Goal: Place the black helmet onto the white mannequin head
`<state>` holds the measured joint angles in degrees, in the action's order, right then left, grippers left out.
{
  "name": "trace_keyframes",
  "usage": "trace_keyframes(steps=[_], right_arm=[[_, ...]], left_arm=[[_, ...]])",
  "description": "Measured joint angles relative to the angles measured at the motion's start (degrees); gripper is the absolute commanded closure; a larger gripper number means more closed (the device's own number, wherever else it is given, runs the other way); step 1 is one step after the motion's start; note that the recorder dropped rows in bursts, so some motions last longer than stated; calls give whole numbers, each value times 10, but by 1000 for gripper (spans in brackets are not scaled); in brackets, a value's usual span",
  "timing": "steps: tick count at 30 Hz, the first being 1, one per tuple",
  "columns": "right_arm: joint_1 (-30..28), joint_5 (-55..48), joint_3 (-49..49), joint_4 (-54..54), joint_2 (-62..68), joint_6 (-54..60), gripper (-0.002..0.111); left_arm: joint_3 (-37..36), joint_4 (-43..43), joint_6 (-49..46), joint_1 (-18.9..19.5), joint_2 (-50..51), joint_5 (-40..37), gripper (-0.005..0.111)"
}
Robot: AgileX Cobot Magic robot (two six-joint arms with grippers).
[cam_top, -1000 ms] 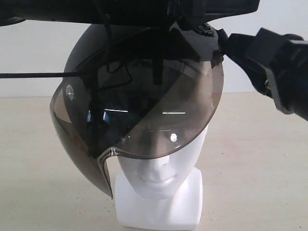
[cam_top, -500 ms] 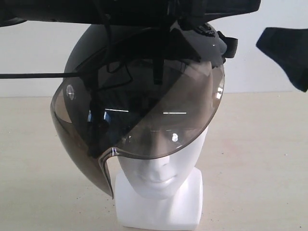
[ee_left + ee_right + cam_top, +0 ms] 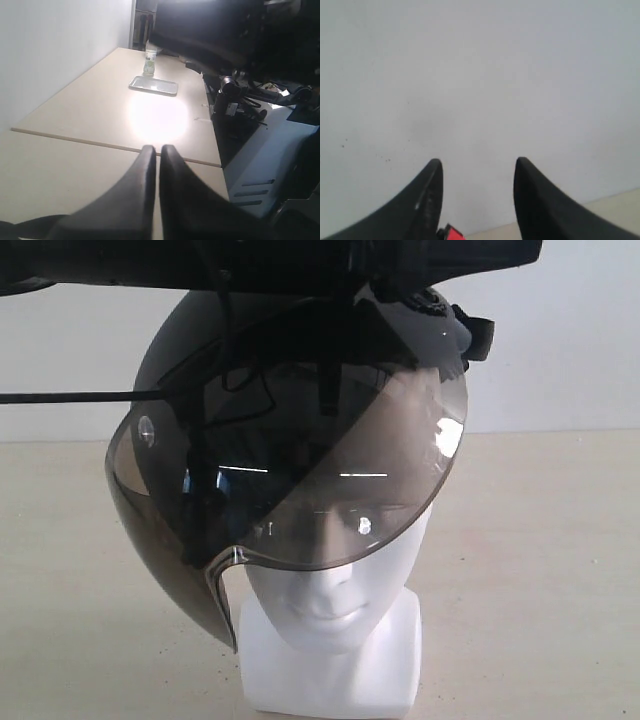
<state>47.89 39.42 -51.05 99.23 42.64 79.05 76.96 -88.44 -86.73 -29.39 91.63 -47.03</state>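
Note:
The black helmet (image 3: 175, 335) sits over the white mannequin head (image 3: 330, 605), tilted, with its smoky visor (image 3: 290, 490) covering the upper face; mouth, chin and square base show below. Neither gripper appears in the exterior view. My left gripper (image 3: 157, 149) is shut with nothing between its fingers and points over a beige table, away from the helmet. My right gripper (image 3: 478, 165) is open and empty, facing a bare white wall.
A dark bar (image 3: 300, 260) crosses the top of the exterior view just above the helmet, with a thin cable (image 3: 70, 396) at the left. In the left wrist view a flat tray (image 3: 153, 85) and a small bottle (image 3: 149, 62) stand far off, near dark equipment (image 3: 240, 95).
The right arm, touching the helmet's upper right side a second ago, has pulled away to the right and left the exterior view. The helmet stays on the head.

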Motion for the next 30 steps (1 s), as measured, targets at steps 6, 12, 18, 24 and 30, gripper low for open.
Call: trace_keyframes(steps=[6, 12, 18, 24, 30], right_arm=[[0, 4, -21, 8, -1, 45, 71], [0, 9, -19, 9, 19, 237, 71], [0, 86, -23, -134, 35, 407, 71], [0, 297, -118, -93, 28, 105, 71], [0, -117, -136, -68, 11, -59, 105]], left_arm=[[0, 0, 0, 0, 0, 0, 102], [0, 0, 0, 0, 0, 0, 102], [0, 0, 0, 0, 0, 0, 102], [0, 0, 0, 0, 0, 1, 102], [0, -2, -1, 0, 1, 0, 102]])
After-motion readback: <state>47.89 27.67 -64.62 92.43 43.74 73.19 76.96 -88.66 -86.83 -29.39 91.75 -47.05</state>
